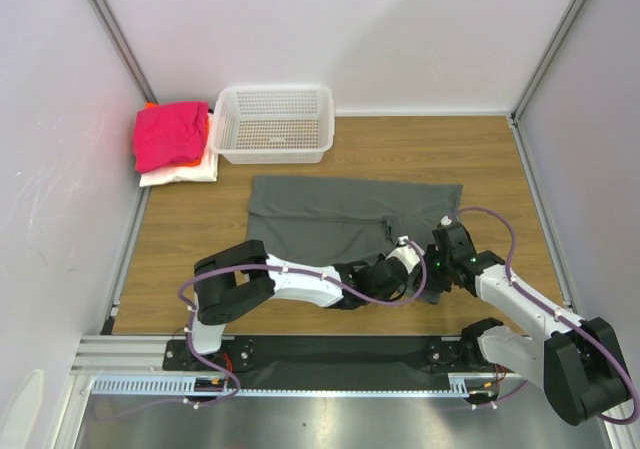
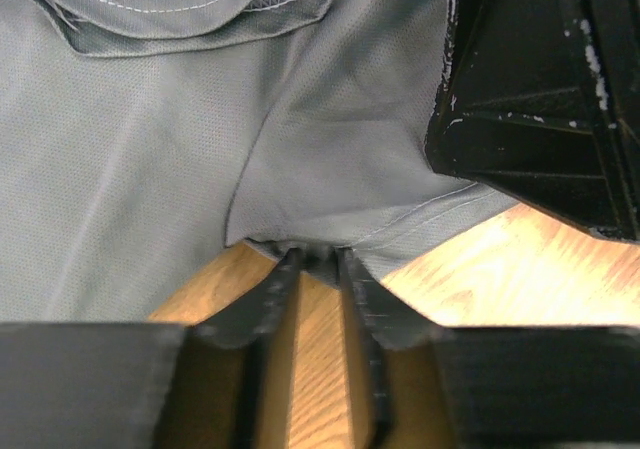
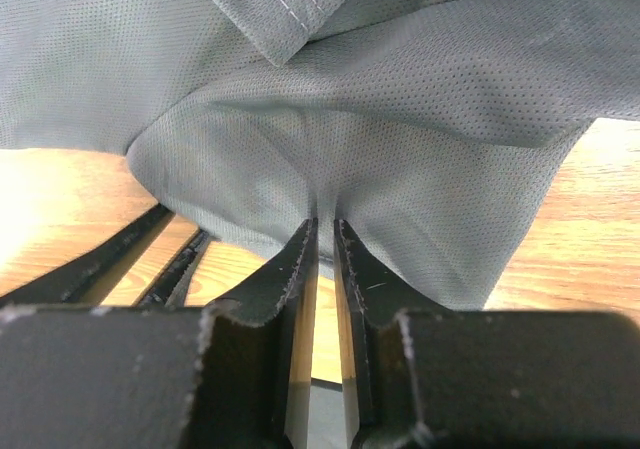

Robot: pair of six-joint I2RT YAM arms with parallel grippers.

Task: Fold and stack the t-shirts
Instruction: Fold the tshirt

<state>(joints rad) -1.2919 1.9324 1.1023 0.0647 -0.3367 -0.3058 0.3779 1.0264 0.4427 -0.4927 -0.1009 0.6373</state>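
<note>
The grey t-shirt (image 1: 340, 214) lies spread out in the middle of the table (image 1: 200, 239), a little bunched at its near right corner. The left claw (image 2: 318, 254) pinches the shirt's near edge there, its two fingers pressed almost together on the cloth. The right claw (image 3: 325, 221) is just beside it and pinches the cloth too. In the far left corner of the table is a pile: a pink t-shirt (image 1: 170, 134) on top, an orange t-shirt (image 1: 209, 124) peeking out, and a white t-shirt (image 1: 180, 174) at the bottom. A white basket (image 1: 275, 154) stands just beside the pile.
</note>
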